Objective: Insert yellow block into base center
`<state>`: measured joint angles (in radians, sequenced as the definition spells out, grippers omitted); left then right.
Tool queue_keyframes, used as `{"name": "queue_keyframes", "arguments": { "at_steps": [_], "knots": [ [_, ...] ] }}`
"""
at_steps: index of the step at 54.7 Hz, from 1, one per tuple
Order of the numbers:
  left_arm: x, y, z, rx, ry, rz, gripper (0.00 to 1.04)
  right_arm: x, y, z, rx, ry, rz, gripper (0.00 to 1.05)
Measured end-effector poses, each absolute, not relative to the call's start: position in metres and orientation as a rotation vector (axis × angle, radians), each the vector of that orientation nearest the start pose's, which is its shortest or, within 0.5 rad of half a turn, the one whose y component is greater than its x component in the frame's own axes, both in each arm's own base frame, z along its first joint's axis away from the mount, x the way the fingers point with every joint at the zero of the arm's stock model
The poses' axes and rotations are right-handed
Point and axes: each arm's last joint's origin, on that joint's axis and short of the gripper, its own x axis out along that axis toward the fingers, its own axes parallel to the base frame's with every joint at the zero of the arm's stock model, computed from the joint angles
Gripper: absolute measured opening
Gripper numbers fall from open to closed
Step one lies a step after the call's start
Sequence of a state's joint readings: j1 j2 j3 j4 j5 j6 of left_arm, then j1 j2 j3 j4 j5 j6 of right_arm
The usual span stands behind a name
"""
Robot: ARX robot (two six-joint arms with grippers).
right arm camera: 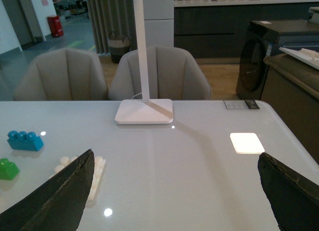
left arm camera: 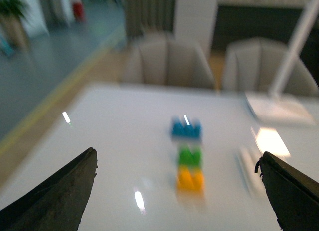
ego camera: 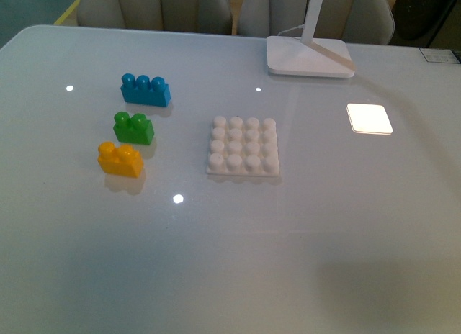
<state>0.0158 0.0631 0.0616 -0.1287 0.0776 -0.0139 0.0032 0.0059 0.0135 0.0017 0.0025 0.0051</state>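
The yellow block rests on the table at the left, closest of a row of three bricks, with a green brick and a blue brick behind it. The white studded base lies flat near the table's middle, nothing on it. Neither arm shows in the front view. In the blurred left wrist view my left gripper is open above the table, and the yellow block lies ahead between its fingers. My right gripper is open too, the base partly hidden behind one finger.
A white lamp foot with its slanted arm stands at the back right. A bright light patch lies on the table right of the base. Grey chairs stand behind the far edge.
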Motion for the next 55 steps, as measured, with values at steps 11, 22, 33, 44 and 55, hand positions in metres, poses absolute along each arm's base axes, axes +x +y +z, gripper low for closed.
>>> {"name": "queue_keyframes", "arguments": {
  "at_steps": [11,22,33,44,55],
  "knots": [
    [0.105,-0.009,0.166,-0.100,0.787,-0.156,0.97,0.097,0.000,0.168,0.005,-0.009,0.003,0.96],
    [0.144,-0.026,0.180,-0.064,0.717,-0.173,0.97,0.097,0.000,0.168,0.005,-0.009,0.003,0.96],
    [0.194,-0.056,0.168,-0.011,0.678,-0.204,0.97,0.097,0.000,0.168,0.005,-0.009,0.002,0.96],
    [0.236,-0.076,0.156,0.017,0.659,-0.208,0.97,0.097,0.000,0.168,0.005,-0.009,0.002,0.96],
    [0.281,-0.091,0.130,0.052,0.700,-0.183,0.97,0.097,0.000,0.168,0.005,-0.009,0.003,0.96]
  ]
}}
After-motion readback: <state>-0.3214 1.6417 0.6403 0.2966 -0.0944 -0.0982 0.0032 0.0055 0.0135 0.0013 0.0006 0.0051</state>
